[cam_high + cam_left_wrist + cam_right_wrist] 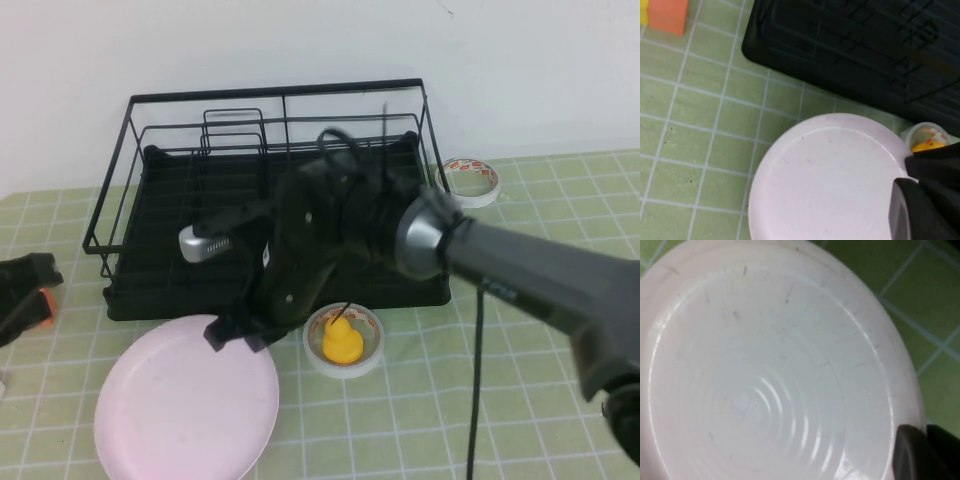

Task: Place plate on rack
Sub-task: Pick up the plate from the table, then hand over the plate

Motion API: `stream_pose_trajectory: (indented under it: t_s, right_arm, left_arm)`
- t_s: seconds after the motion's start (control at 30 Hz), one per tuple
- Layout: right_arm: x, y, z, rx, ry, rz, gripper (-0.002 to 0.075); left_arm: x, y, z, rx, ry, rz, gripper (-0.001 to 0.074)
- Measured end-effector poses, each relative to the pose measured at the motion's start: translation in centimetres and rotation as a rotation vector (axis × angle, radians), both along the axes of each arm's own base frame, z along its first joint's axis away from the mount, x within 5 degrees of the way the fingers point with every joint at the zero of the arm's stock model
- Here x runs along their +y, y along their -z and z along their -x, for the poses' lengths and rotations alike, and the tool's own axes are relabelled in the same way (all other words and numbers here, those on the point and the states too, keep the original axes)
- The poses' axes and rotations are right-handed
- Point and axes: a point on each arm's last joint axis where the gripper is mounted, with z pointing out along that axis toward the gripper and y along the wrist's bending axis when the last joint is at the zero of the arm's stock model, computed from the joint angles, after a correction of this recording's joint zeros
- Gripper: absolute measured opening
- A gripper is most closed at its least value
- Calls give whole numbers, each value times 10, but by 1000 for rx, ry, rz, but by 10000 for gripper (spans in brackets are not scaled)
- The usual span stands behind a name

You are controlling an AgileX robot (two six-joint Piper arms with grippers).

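plate (185, 405) being lifted off tabletop (420, 420) before rack (270, 200) | right gripper (232, 335) being held at its far rim, finger state indiscernible | left gripper (25, 300) being held at left edge, finger state indiscernible

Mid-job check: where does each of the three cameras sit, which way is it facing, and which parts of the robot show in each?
High view: raised on the robot's side, angled down at the table; shows the rack, the plate, the right gripper at the plate's rim, the left gripper at the left edge.
Left wrist view: on the left arm, looking down at the plate and rack; the right gripper shows.
Right wrist view: on the right arm, close over the plate; a gripper finger shows.
Shared: all see the plate.
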Motion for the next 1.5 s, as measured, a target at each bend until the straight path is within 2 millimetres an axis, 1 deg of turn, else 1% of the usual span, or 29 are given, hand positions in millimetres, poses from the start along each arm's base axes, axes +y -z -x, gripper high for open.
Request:
stream_pose_trajectory:
  t_s: [0.17,0.27,0.47,0.53,0.6,0.63,0.67,0.77,0.83,0.9,1.03,1.13,1.23,1.3,1.4,1.5]
  right_arm:
    - [-8,-33,7,-50,-76,1,9]
    - [-15,-58,13,-90,-124,2,9]
    - [-30,-104,21,-211,-144,7,9]
    - [-36,-118,24,-244,-145,10,9]
    - [-43,-133,28,-277,-144,14,9]
    - [-46,-140,29,-297,-143,17,9]
    - [-50,-148,31,-320,-141,20,9]
    - [-62,-169,35,-392,-120,38,9]
    - [-69,-180,38,-431,-107,54,9]
    - [-76,-190,39,-463,-91,62,9]
    - [-84,-210,48,-497,-76,19,9]
    - [-88,-222,55,-508,-73,-33,9]
    - [-89,-229,59,-511,-72,-68,9]
    - [-87,-229,60,-504,-78,-85,9]
    - [-85,-229,61,-489,-88,-117,9]
    - [-84,-230,62,-487,-105,-141,9]
  left_arm:
    - [1,-10,11,-52,1,5,-1]
    - [2,-16,15,-92,-1,9,-1]
    - [0,-24,20,-152,9,50,0]
    - [-3,-25,20,-162,40,63,21]
    - [-7,-26,21,-176,74,88,80]
    - [-9,-28,21,-186,91,107,132]
    - [-11,-29,21,-196,105,129,210]
    - [-14,-33,20,-227,122,176,403]
    - [-14,-34,20,-243,122,178,483]
    - [-14,-35,19,-256,122,172,516]
    - [-14,-33,14,-250,120,165,520]
    - [-15,-27,7,-219,116,179,505]
    - [-18,-20,-2,-189,133,188,483]
    - [-21,-16,-7,-175,151,198,461]
    - [-25,-12,-14,-166,196,203,404]
    - [-28,-9,-17,-175,245,201,286]
